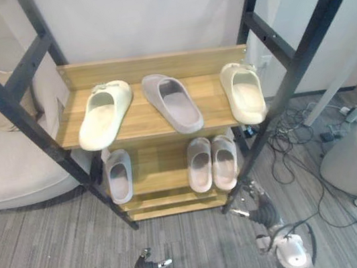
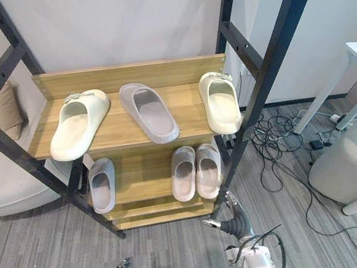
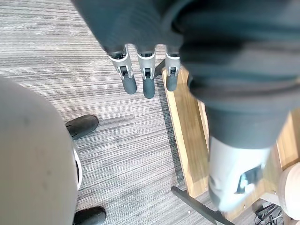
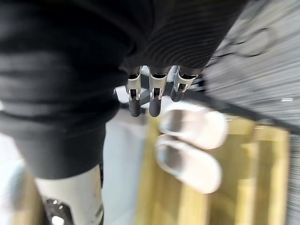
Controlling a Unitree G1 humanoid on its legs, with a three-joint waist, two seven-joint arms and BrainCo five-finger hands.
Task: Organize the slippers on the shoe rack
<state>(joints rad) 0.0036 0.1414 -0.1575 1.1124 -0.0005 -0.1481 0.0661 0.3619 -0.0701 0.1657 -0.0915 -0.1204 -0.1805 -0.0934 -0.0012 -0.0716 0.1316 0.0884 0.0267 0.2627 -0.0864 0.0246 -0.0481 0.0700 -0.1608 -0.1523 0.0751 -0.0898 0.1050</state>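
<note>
Left eye view: we see three slippers (image 1: 172, 102) on shoe rack (image 1: 142, 116) top shelf, heels at front edge; three more (image 1: 119, 176) below. Left hand (image 1: 145, 266) and right hand (image 1: 266, 214) low over open carpet (image 1: 63, 261).
Left wrist view: fingers (image 3: 148, 86) loose, empty, beside bottom board edge.
Right wrist view: fingers (image 4: 155, 105) straight, empty.

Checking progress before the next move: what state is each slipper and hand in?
left cream slipper, top shelf, sole down, angled.
middle grey slipper, top shelf, sole down, angled.
right cream slipper, top shelf right end, sole down.
single grey slipper, lower shelf left, alone.
pale pair, lower shelf, side by side.
left hand, open, holding nothing.
right hand, open, holding nothing.
</note>
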